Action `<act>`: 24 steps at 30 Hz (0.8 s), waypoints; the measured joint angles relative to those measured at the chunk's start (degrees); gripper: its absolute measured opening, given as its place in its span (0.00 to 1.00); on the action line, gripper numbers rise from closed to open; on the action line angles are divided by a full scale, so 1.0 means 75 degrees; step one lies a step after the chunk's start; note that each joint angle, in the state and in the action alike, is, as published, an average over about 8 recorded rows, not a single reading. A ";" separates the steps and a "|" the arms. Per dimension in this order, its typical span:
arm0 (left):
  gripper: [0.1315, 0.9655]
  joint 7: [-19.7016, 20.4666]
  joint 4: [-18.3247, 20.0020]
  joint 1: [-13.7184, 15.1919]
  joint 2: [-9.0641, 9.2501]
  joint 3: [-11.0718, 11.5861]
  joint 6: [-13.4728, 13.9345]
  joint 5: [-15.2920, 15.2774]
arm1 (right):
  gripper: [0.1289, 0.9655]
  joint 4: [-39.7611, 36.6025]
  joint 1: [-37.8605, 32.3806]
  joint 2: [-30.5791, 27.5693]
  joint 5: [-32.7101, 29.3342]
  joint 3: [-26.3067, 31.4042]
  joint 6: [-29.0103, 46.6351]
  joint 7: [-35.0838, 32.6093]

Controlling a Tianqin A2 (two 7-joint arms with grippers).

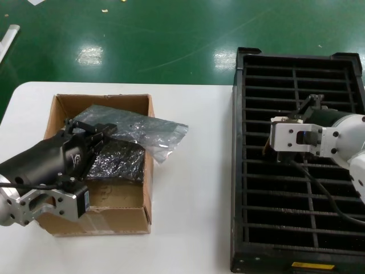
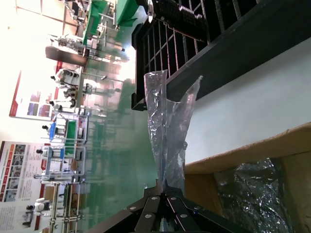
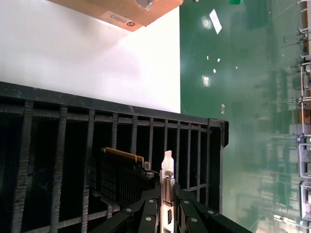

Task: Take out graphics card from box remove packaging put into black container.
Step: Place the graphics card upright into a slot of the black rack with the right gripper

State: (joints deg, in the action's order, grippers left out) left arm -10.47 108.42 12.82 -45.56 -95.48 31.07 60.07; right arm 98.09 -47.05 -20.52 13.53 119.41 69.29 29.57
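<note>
The graphics card (image 3: 124, 177) stands on edge among the slotted dividers of the black container (image 1: 239, 171), in the half of the crate far from its yellow label (image 1: 312, 266). The right pincer (image 3: 167, 194) is clamped on the card's silvery bracket edge (image 3: 168, 187), which rises between its fingers; the dark board with its gold strip reaches away from the pincer down into a slot. In the head view the right pincer (image 1: 305, 108) hangs over that far part of the container, and the card itself is hidden under the wrist there.

The packaging (image 1: 140, 130) is out of the container altogether. It lies across the far corner of the box (image 1: 57, 108), on the side facing the container, with its free end hanging over the box wall above the white table (image 1: 194, 188). The left pincer (image 1: 94, 137) is closed on the end of the film that lies inside the box; in the left wrist view the fingers (image 2: 155, 201) meet on the crumpled grey film (image 2: 167, 131), which stretches away from them toward the container.

Inside the box, beside the left pincer, lies a glossy dark film bundle (image 1: 120, 160), partly under the packaging. The box stands on the table well apart from the container, with a bare strip of table between them. Beyond the table is green floor (image 1: 142, 40).
</note>
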 joint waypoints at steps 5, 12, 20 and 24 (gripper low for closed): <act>0.01 0.0000 0.0000 0.0000 0.0000 0.0000 0.0000 0.0000 | 0.05 0.0081 0.0050 0.0068 -0.0052 0.0016 0.0102 0.0092; 0.01 0.0000 0.0000 0.0000 0.0000 0.0000 0.0000 0.0000 | 0.05 0.0020 0.0096 0.0149 -0.0158 0.0095 0.0075 0.0117; 0.01 0.0000 0.0000 0.0000 0.0000 0.0000 0.0000 0.0000 | 0.05 -0.0343 0.0081 0.0262 -0.0357 0.0256 -0.0179 0.0024; 0.01 0.0000 0.0000 0.0000 0.0000 0.0000 0.0000 0.0000 | 0.05 -0.0566 0.0077 0.0330 -0.0455 0.0334 -0.0347 -0.0025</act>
State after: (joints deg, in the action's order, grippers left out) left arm -10.47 108.42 12.82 -45.56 -95.48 31.07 60.07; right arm 93.85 -46.47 -18.05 10.11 121.91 66.69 29.38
